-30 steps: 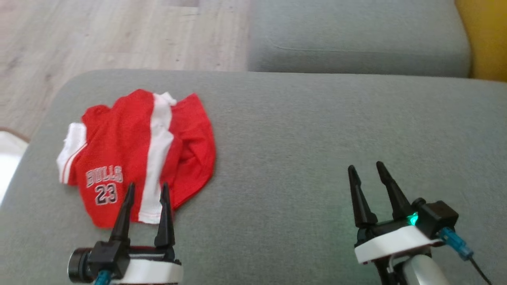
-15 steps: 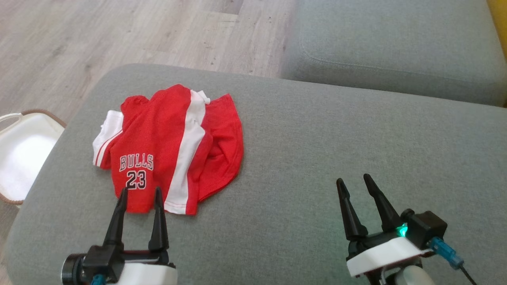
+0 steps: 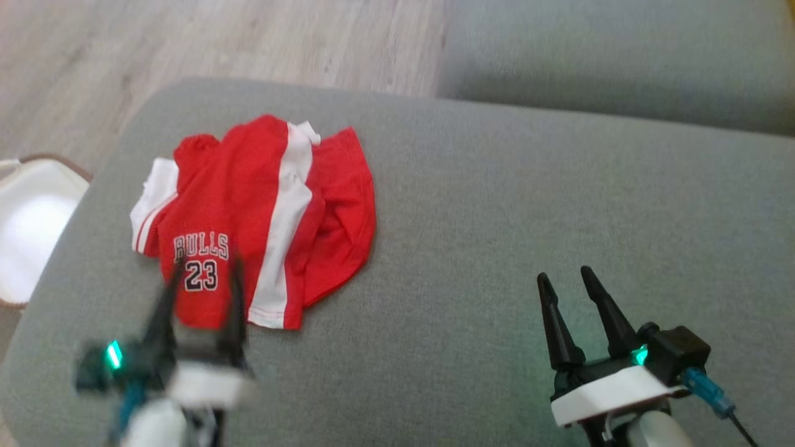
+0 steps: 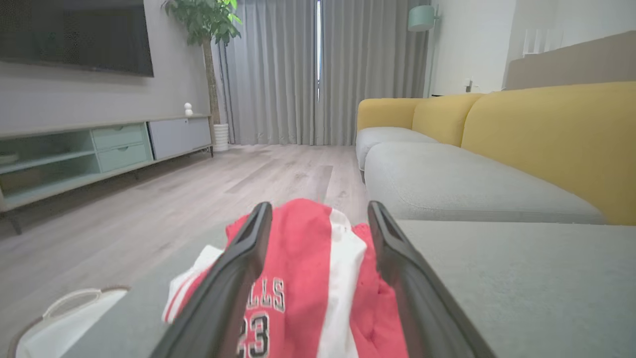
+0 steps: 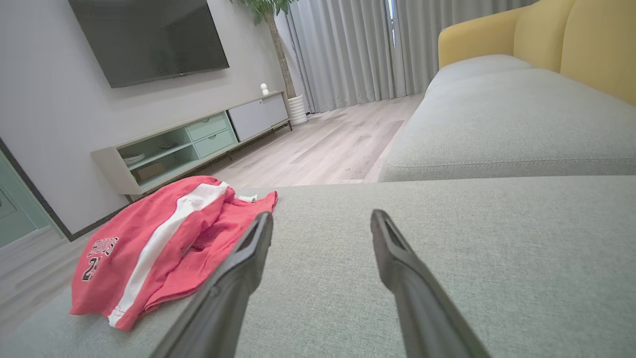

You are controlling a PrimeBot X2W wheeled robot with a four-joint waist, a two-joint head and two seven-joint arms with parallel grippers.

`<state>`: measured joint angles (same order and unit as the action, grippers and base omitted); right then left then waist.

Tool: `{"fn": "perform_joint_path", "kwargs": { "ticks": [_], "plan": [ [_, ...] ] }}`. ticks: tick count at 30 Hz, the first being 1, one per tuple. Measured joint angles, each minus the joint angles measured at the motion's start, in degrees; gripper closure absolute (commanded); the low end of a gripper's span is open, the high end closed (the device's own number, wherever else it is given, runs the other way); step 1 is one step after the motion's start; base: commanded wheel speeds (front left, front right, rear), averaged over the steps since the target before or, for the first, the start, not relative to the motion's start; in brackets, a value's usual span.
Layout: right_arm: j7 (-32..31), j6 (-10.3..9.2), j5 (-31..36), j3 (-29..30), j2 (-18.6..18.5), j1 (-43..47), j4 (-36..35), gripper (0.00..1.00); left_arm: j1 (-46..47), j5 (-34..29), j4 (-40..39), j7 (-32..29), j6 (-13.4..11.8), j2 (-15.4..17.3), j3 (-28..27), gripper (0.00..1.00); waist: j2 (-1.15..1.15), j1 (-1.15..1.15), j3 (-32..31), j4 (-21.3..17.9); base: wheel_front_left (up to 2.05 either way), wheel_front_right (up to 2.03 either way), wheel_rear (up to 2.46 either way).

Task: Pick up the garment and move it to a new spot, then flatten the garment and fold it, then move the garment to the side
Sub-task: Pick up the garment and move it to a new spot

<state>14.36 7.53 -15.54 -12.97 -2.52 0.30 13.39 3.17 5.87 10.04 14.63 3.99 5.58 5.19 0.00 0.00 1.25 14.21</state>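
The red garment (image 3: 261, 217) reads "BULLS 23" in white-edged letters.

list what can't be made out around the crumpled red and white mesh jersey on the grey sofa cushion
- Head view: blurred left gripper; contact with the crumpled red-and-white mesh jersey unclear.
- Left wrist view: a dark finger covers the lettering's start; bottom edge cuts the hem.
- Head view: white brown-rimmed container, cut by left edge.
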Motion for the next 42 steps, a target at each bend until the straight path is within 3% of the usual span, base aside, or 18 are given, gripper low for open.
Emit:
{"fn": "perform_joint_path", "kwargs": {
  "ticks": [4, 8, 11, 14, 21, 28, 29, 30, 42],
  "plan": [
    [0.0, 0.0, 1.27, 0.92, 0.0, -1.82, -0.08, 0.0, 14.06, -0.51, 6.43, -3.22, 2.05, 5.3, 0.03, 0.0, 0.0, 0.0, 2.7, -0.68, 0.0, 0.0, 0.0],
    [0.0, 0.0, 2.03, 1.92, 0.0, -3.7, -0.62, 0.0, 23.87, -0.11, 11.61, -8.82, 3.1, 8.33, 1.12, 0.0, 0.0, 0.01, 5.06, -1.42, 0.0, 0.0, 0.0],
    [0.0, 0.0, 2.61, 2.94, -0.04, -5.3, -0.97, 0.0, 32.31, 2.87, 17.67, -15.13, 3.43, 10.84, 3.81, 0.0, 0.0, 0.01, 7.63, -2.37, 0.0, 0.0, 0.0],
    [0.01, 0.0, 3.12, 3.83, -0.05, -6.54, -1.71, 0.0, 38.71, 7.65, 22.2, -21.65, 3.58, 13.66, 9.87, 0.0, 0.0, 0.01, 10.32, -3.48, 0.0, 0.0, 0.0],
    [0.01, 0.0, 3.54, 4.92, -0.11, -9.02, -2.5, 0.0, 45.81, 19.04, 29.0, -33.44, 3.59, 19.01, 21.56, 0.0, 0.0, 0.02, 15.69, -6.64, 0.0, 0.0, 0.0],
    [0.01, 0.0, 3.54, 5.25, -0.12, -9.21, -2.86, 0.0, 48.49, 24.3, 34.0, -34.72, 3.59, 20.81, 26.39, 0.0, 0.0, 0.01, 18.24, -9.06, 0.0, 0.0, 0.0],
    [0.01, 0.0, 3.54, 5.26, -0.12, -9.21, -2.88, 0.0, 48.57, 25.08, 34.28, -34.72, 3.59, 20.78, 26.89, 0.45, 0.0, 0.01, 18.33, -9.22, 0.0, 0.0, 0.0],
    [0.01, 0.0, 3.54, 5.32, -0.13, -9.21, -2.89, 0.0, 48.57, 25.72, 34.37, -34.34, 3.59, 20.78, 27.78, 1.0, 0.0, 0.01, 18.3, -9.27, 0.0, 0.0, 0.0],
    [0.01, 0.0, 3.28, 4.32, -0.13, -9.15, -1.99, 0.0, 53.2, 27.16, 35.53, -17.69, 3.59, 23.21, 28.08, 1.0, 0.0, 0.0, 14.22, -8.59, 0.0, 0.0, 0.0]
  ]
}}
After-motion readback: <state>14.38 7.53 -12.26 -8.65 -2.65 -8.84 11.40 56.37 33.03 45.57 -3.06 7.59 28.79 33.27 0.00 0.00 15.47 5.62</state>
